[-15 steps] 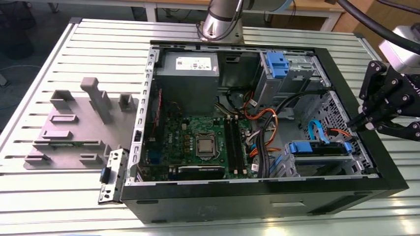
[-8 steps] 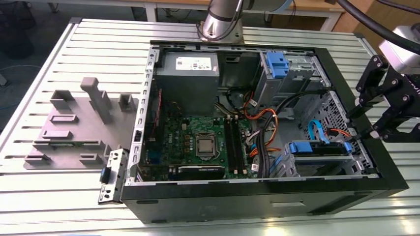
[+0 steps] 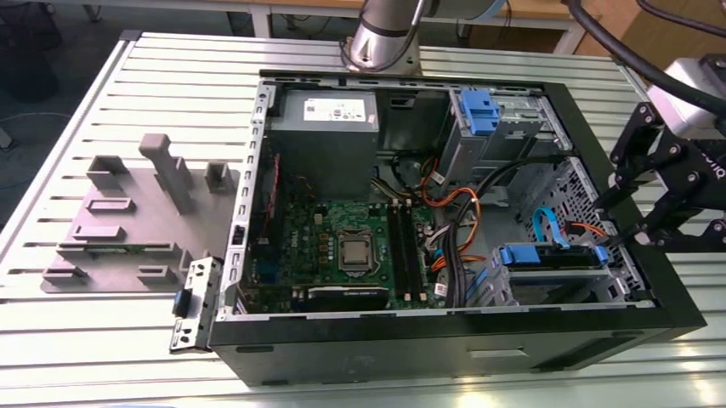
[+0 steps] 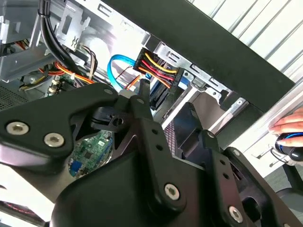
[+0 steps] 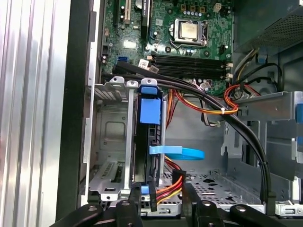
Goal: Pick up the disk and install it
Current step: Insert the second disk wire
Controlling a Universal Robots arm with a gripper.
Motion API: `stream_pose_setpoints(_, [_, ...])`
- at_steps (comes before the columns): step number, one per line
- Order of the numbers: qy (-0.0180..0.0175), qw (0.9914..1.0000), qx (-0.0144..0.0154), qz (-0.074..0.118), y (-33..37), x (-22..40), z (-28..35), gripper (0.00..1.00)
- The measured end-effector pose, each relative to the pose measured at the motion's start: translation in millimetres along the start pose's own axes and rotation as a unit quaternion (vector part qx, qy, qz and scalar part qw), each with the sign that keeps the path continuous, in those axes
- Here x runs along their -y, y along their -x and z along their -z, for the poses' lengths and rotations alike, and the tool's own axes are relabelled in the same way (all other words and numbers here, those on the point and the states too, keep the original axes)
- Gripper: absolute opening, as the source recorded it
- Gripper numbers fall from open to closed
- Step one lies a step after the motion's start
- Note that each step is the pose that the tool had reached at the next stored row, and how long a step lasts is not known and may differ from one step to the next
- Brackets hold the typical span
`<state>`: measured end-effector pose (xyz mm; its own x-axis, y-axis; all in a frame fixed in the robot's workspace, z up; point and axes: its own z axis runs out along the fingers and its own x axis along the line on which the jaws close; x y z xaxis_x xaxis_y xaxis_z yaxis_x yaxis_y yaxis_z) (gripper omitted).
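Disk: the disk (image 5: pixel 147 113) is sitting on edge in the cage (image 5: pixel 111 137), down in a corner of the case (image 3: pixel 454 344); its blue carrier is showing along the edge facing the first wrist view

Gripper: the gripper (image 4: pixel 166 97) is hanging at the case wall, right by the disk's near end; the jaws are standing apart, wider than the disk's edge, so I'm reading it as gripping nothing; can't tell if a pad is brushing the carrier

Clutter: a blue cable (image 5: pixel 177 152) and a power plug (image 4: pixel 156 66) with red, yellow and black wires are crowding in just beside the disk; not much room there

Handling: I'm guessing it's going to feel dense and stiff, with bare metal faces being a bit slippery; also fragile, so no knocking it; the plastic carrier is probably flexing more than the metal body

Where to hold: I'm thinking across the two flat faces near the end, squeezing the rigid body, not the thin blue tab

Progress: it's looking slotted into the cage already; can't tell if it's fully home

Elsewhere: a spare carrier (image 3: pixel 477 110) is sitting in the far bay; a hand (image 4: pixel 286 126) is resting on a mouse (image 4: pixel 294 150) off past the table edge
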<state>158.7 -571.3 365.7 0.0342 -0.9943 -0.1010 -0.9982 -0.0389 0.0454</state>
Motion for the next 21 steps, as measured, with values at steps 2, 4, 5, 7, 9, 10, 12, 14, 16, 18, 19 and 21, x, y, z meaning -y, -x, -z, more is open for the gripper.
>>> stream_pose_setpoints(2, [0.0000,1.00000,0.0000,0.000,-0.4,0.2,-3.6,0.47])
stream_pose_setpoints(4, [0.0000,1.00000,-0.0001,0.000,-0.6,0.4,-6.2,0.47])
stream_pose_setpoints(5, [0.0000,1.00000,-0.0003,0.000,-0.7,0.4,-7.0,0.47])
stream_pose_setpoints(7, [0.0000,1.00000,-0.0006,0.000,-1.0,0.5,-9.1,0.47])
stream_pose_setpoints(9, [0.0000,1.00000,-0.0006,0.000,-1.3,0.9,-12.8,0.47])
stream_pose_setpoints(10, [0.0000,1.00000,-0.0007,0.000,-1.4,1.0,-14.2,0.47])
stream_pose_setpoints(12, [0.0000,1.00000,-0.0011,0.000,-1.5,1.3,-15.5,0.47])
stream_pose_setpoints(14, [0.0000,1.00000,-0.0010,0.000,-1.5,1.4,-16.7,0.47])
stream_pose_setpoints(16, [0.0000,1.00000,-0.0010,0.000,-1.8,1.6,-20.1,0.47])
stream_pose_setpoints(18, [0.0000,1.00000,-0.0012,0.000,-1.8,1.7,-20.7,0.47])
stream_pose_setpoints(19, [0.0000,1.00000,-0.0013,0.000,-1.9,1.7,-20.7,0.47])
stream_pose_setpoints(21, [0.0000,1.00000,-0.0013,0.000,-1.9,1.7,-20.8,0.47])
